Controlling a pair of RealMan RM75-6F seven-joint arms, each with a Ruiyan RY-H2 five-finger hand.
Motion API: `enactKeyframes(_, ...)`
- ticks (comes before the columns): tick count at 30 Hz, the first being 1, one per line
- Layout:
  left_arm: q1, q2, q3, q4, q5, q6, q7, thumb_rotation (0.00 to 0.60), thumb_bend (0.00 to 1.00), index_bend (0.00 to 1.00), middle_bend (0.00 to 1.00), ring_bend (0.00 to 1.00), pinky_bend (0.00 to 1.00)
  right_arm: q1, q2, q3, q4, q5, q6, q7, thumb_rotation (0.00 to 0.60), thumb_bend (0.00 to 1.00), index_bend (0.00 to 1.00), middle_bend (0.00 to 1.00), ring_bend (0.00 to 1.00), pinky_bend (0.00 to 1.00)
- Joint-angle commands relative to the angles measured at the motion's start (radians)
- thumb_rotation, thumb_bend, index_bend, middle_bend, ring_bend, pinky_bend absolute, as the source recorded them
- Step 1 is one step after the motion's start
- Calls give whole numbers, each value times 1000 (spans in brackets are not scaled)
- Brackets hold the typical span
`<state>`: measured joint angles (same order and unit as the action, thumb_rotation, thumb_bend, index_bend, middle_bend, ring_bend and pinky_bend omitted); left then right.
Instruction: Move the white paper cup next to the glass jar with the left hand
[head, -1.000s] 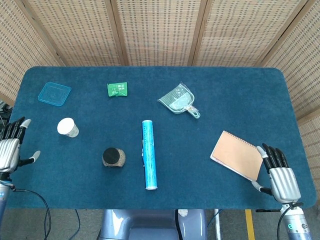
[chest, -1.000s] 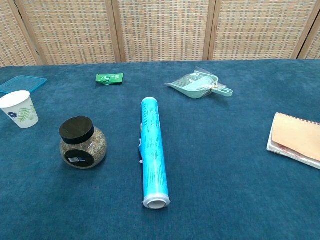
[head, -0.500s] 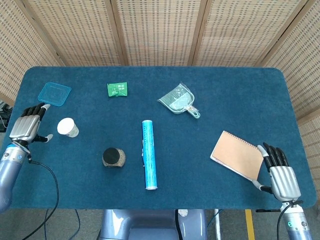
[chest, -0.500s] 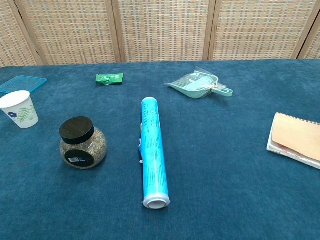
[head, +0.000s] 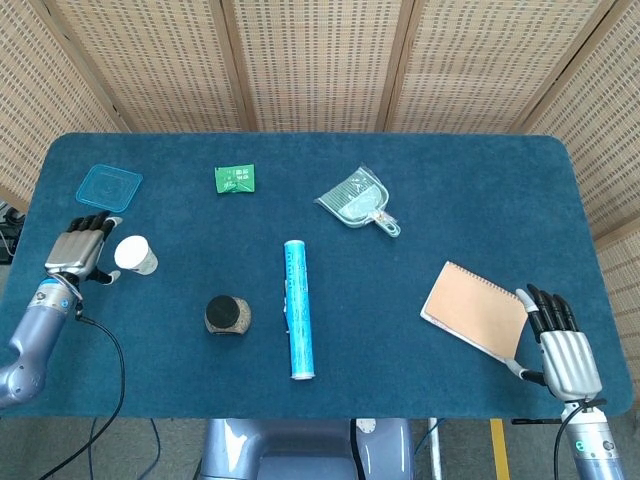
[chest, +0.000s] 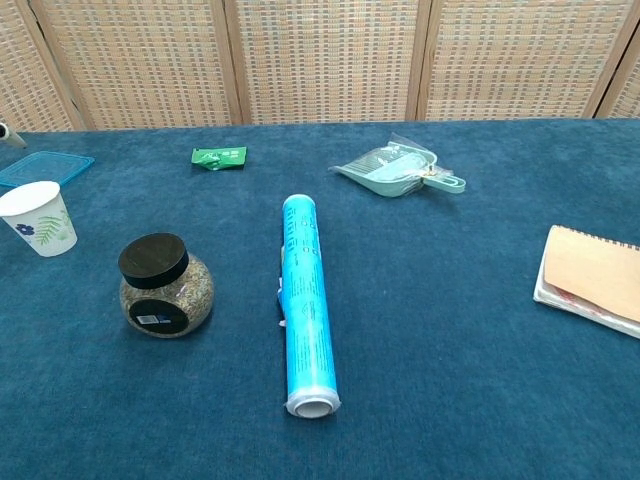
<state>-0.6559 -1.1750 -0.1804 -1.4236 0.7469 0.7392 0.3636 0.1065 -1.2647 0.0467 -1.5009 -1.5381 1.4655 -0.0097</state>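
Currently the left hand (head: 80, 250) sits beside the white paper cup (head: 134, 255), fingers spread — grasp and transfer to the glass jar (head: 228, 314) remain.

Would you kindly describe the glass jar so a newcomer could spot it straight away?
On the blue table, look left of the long blue roll lying at the centre. The glass jar stands there, round-bellied, with a black lid and speckled contents. The white paper cup farther left is open-topped and lidless.
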Motion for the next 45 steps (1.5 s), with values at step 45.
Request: enactKeyframes(45, -78, -46, 69, -32, -34, 79, -13, 600, 300, 323, 0, 0, 0, 2, 4, 2, -2, 17, -12, 10, 600, 4, 0, 0, 0, 0)
